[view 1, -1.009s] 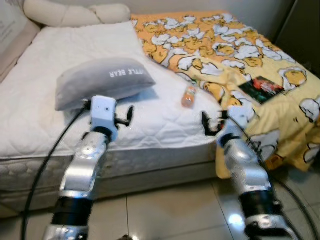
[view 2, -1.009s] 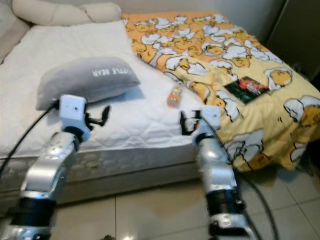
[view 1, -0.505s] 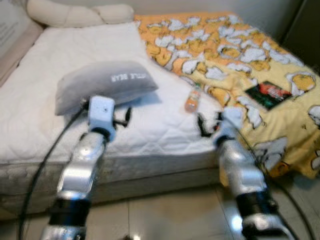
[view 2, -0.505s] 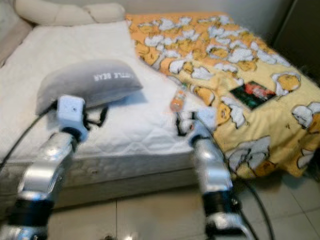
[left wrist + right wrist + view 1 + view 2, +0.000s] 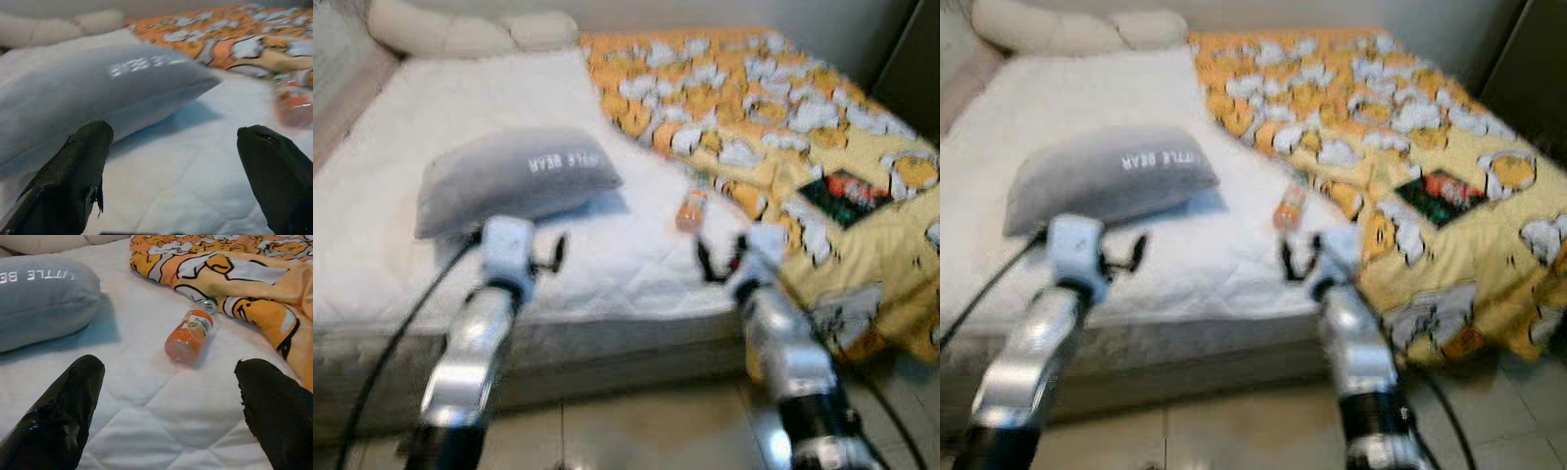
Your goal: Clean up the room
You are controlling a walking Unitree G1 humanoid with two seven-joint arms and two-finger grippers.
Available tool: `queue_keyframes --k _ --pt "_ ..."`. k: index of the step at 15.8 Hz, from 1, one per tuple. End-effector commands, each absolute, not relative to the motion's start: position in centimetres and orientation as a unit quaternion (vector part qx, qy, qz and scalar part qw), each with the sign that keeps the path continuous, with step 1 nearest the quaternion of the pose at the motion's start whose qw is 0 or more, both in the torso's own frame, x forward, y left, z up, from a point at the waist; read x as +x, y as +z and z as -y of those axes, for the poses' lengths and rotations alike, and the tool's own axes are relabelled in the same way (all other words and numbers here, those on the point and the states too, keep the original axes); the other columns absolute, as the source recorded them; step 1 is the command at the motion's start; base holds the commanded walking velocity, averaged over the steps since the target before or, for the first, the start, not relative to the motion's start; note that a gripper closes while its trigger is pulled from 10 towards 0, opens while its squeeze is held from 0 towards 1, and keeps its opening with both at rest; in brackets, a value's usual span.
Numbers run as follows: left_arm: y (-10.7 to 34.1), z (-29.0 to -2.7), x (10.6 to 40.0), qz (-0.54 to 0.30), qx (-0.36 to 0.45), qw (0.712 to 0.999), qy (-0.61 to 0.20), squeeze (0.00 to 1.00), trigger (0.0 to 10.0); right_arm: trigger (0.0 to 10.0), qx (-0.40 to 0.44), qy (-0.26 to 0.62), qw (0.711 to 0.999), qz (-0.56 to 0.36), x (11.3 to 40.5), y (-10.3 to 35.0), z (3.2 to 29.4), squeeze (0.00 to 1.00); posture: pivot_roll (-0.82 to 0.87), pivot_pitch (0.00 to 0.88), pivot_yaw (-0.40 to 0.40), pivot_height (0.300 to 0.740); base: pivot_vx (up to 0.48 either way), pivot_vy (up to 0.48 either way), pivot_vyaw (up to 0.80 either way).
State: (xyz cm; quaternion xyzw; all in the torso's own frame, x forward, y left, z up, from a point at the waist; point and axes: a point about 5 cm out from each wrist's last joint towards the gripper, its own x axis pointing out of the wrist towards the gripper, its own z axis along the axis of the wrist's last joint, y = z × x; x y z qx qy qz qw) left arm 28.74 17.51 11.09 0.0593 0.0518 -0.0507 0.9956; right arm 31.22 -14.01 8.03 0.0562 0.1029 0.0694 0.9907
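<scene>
An orange bottle (image 5: pixel 190 335) lies on its side on the white bed (image 5: pixel 401 196), its capped end pointing toward the rumpled edge of the yellow-and-orange cartoon blanket (image 5: pixel 783 108) that covers the right half of the bed. The cap end sits just beside a fold of that blanket; whether it touches is hard to tell. The label print is too small to read.

The right end effector (image 5: pixel 166 406) hovers over the near edge of the mattress, short of the bottle, its two black fingers (image 5: pixel 58 411) spread wide with nothing between them. The left end effector (image 5: pixel 181 166) is likewise wide open and empty, held over the near left part of the bed just in front of a grey pillow (image 5: pixel 514 176) with white lettering; in the right wrist view it reads "LITTLE BE", the rest cut off.

A dark, flat packet or booklet (image 5: pixel 847 191) rests on the blanket farther right, too blurred to identify. Cream bolster pillows (image 5: pixel 460 34) lie along the far head of the bed. Both head views are smeared, so edges of the arms and of the tiled floor (image 5: pixel 636 431) are soft.
</scene>
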Motion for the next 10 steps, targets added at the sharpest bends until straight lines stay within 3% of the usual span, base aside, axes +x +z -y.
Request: queue_keyframes --k 1,6,10 --pt "11.6 -17.1 28.6 -0.032 0.054 0.996 -0.061 0.00 10.0 10.0 0.054 0.049 0.993 -0.090 31.1 8.5 15.5 0.00 -0.07 0.000 0.026 0.740 0.289 0.000 0.00" --pt "10.6 -18.5 25.8 -0.042 0.076 0.994 -0.059 0.00 10.0 10.0 0.044 0.058 0.995 -0.074 28.6 8.0 15.8 0.00 -0.07 0.000 0.021 0.740 0.283 0.000 0.00" --pt "11.0 -19.2 22.2 -0.044 0.081 0.995 -0.049 0.00 10.0 10.0 0.051 0.043 0.994 -0.081 24.4 7.4 17.4 0.00 0.00 0.000 -0.034 0.740 0.272 0.000 0.00"
